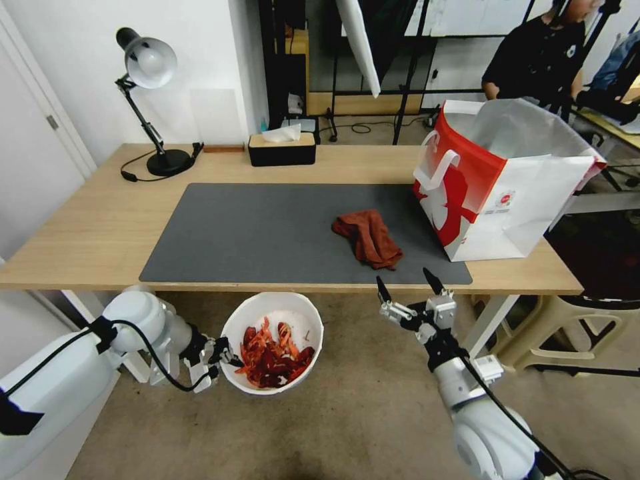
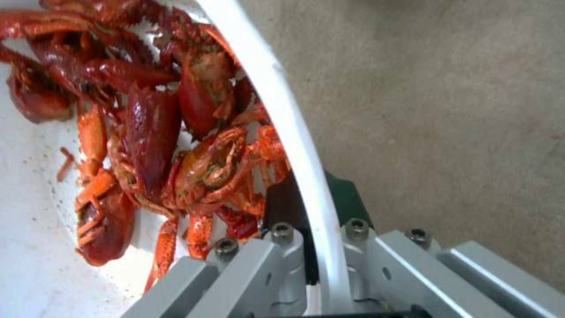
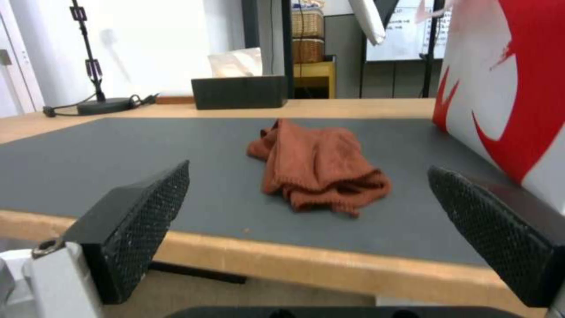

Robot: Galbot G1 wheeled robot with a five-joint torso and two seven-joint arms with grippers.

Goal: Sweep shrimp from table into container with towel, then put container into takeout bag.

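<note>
Left tool (image 1: 223, 361) pinches round white container (image 1: 301, 319) rim.

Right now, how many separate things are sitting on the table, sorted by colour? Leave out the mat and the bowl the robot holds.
Black: 2, the lamp and the tissue box.
Rust-red: 1, the towel.
Red and white: 1, the bag.
Total: 4.

I see open mat (image 1: 253, 233) left of towel (image 1: 368, 237), takeout bag (image 1: 497, 180) walling right side, tissue box (image 1: 281, 148) and lamp (image 1: 150, 100) lining far edge.
</note>
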